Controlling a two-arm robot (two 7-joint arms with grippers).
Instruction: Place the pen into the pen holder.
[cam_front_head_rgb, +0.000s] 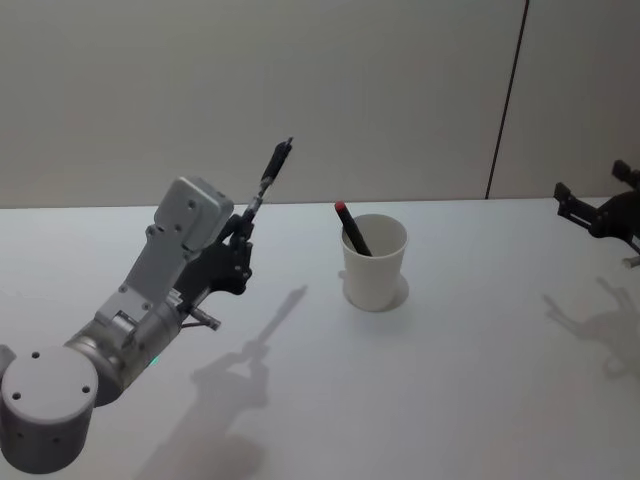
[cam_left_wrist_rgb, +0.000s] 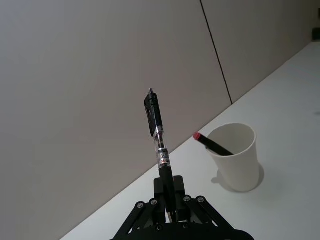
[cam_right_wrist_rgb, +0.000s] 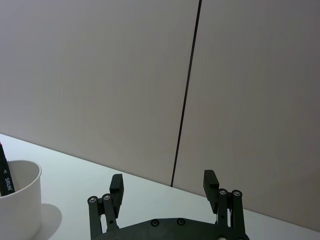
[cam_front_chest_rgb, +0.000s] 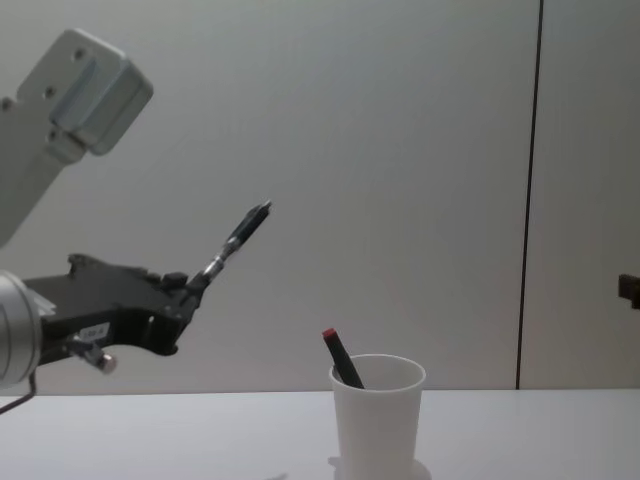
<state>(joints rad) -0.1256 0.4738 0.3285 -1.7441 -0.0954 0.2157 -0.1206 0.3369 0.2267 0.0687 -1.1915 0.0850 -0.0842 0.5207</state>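
Shut tight on the low end of the black pen (cam_front_head_rgb: 268, 180) (cam_left_wrist_rgb: 159, 135) (cam_front_chest_rgb: 235, 238), the left claw (cam_front_head_rgb: 243, 225) (cam_left_wrist_rgb: 167, 189) (cam_front_chest_rgb: 190, 290) hangs in the air above the white table (cam_front_head_rgb: 480, 380). The black pen sticks out past the fingertips and points up, tilted toward the side where the pen holder is. Its clip end is the far end, high above the claw.

The pen holder (cam_front_head_rgb: 375, 268) (cam_left_wrist_rgb: 237, 162) (cam_right_wrist_rgb: 17, 202) (cam_front_chest_rgb: 378, 425) is a white paper cup. It stands upright on the table, off to the right of the left claw and lower than the black pen's top end, well apart from both. Another pen with a red tip (cam_front_head_rgb: 352, 230) (cam_left_wrist_rgb: 212, 145) (cam_front_chest_rgb: 340, 360) stands in the cup, leaning on the rim on the side nearer the left claw.

The right claw (cam_right_wrist_rgb: 164, 179) is far off on the other side of the cup. Its two fingers are wide apart and hold nothing.
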